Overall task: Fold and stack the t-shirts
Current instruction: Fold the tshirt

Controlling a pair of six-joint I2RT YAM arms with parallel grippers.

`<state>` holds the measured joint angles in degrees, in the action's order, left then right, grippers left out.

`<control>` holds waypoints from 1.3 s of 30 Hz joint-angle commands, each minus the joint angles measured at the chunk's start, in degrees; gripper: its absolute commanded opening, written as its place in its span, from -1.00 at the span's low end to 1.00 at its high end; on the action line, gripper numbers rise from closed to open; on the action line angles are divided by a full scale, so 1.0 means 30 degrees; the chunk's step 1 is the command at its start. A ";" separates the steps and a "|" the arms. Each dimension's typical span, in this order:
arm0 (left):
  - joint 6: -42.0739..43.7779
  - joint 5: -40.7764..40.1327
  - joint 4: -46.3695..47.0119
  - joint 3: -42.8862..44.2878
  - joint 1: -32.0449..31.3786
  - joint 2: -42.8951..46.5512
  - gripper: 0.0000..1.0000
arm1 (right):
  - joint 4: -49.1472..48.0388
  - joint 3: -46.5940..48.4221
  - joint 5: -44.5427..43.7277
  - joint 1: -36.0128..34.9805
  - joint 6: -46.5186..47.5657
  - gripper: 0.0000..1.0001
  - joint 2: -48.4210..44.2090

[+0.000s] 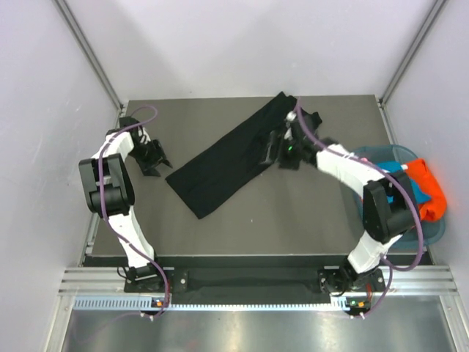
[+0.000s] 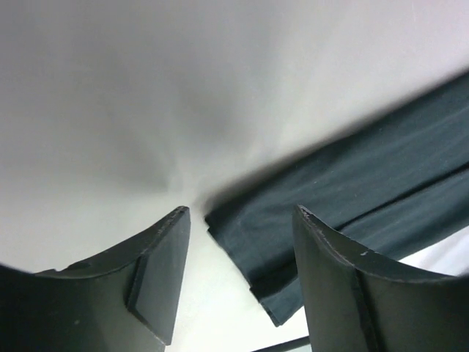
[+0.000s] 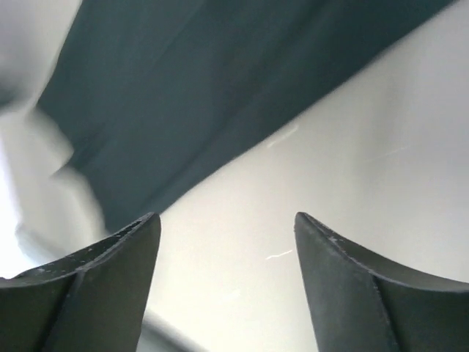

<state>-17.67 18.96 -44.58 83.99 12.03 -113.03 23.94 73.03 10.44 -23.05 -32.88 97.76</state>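
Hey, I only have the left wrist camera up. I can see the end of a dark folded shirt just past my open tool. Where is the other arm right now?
Observer: The right tool is above the black t-shirt, over its far right half.
Operator: Is it gripping the cloth?
Observer: No. The right wrist view shows its fingers apart, with bare table between them.
Operator: Any other shirts around?
Observer: Yes, orange cloth and teal cloth sit in a basket off the table's right edge.
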 commanded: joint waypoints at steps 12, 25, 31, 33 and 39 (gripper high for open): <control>0.0149 -0.0958 0.0475 -0.1482 -0.0114 -0.0261 0.04 | -1.5773 -0.6358 0.1799 -0.8486 -1.4670 0.03 0.2511; -0.0232 -0.1338 -0.0024 -0.1335 -0.0173 -0.0614 -0.09 | -1.4431 -0.4278 -0.0168 -1.1155 -1.9210 0.12 0.5557; -0.0145 -0.1544 -0.0229 -0.1306 -0.0173 -0.0584 -0.21 | -1.3694 -0.3398 -0.0431 -1.1652 -2.0207 0.04 0.6438; -0.0174 -0.1545 -0.0229 -0.1364 -0.0202 -0.0584 -0.24 | -1.3636 -0.3572 -0.0958 -1.1712 -2.0560 -0.01 0.6468; -0.0291 -0.1809 -0.0258 -0.1569 -0.0319 -0.0525 -0.27 | -1.1735 -0.2579 -0.1047 -1.1917 -2.0124 -0.06 0.6878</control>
<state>-18.52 15.57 -44.23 80.12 11.35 -114.17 -15.97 62.54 9.32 -57.45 -93.32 117.10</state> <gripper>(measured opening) 0.371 0.477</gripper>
